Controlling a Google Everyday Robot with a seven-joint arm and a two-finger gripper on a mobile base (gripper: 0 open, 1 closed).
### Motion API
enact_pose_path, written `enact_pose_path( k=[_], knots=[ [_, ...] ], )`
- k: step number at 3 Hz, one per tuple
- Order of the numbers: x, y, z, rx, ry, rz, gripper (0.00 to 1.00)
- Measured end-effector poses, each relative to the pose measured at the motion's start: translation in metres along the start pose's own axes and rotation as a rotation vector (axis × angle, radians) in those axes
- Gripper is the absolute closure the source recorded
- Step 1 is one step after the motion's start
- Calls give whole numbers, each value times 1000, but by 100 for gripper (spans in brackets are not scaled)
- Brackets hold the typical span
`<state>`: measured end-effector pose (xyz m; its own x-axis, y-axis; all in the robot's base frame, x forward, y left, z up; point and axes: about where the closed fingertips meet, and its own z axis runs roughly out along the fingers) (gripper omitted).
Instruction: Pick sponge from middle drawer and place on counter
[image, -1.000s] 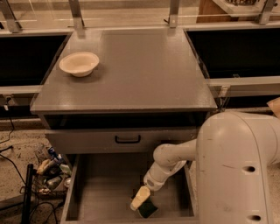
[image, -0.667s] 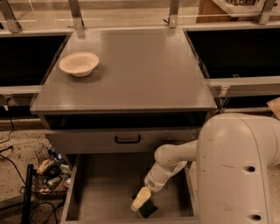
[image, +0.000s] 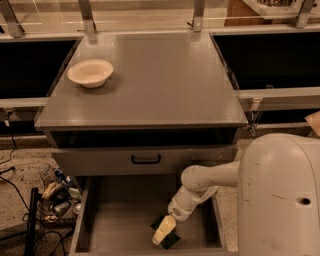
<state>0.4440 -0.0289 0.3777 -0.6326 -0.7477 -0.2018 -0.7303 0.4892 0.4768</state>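
The middle drawer (image: 120, 215) is pulled open below the counter (image: 160, 80), its flat grey floor showing. My gripper (image: 164, 230) reaches down into the drawer's front right part. It sits right at the sponge (image: 170, 242), a small dark piece on the drawer floor. The gripper's pale tip covers part of the sponge. The sponge is not held.
A cream bowl (image: 90, 73) stands at the counter's back left. The closed grey drawer front with a black handle (image: 145, 159) hangs above the open drawer. My white arm and body (image: 280, 200) fill the lower right. Cables and clutter (image: 57, 197) lie on the floor at left.
The arm has shifted very slightly over the sponge. The sponge, drawer and bowl stay where they were.
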Motion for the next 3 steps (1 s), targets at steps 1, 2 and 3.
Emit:
enact_pose_path(
  k=[1,2,3],
  knots=[
    [-2,-1,5,31,19,24,0],
    [-2,-1,6,31,19,24,0],
    [-2,-1,6,31,19,24,10]
  ],
)
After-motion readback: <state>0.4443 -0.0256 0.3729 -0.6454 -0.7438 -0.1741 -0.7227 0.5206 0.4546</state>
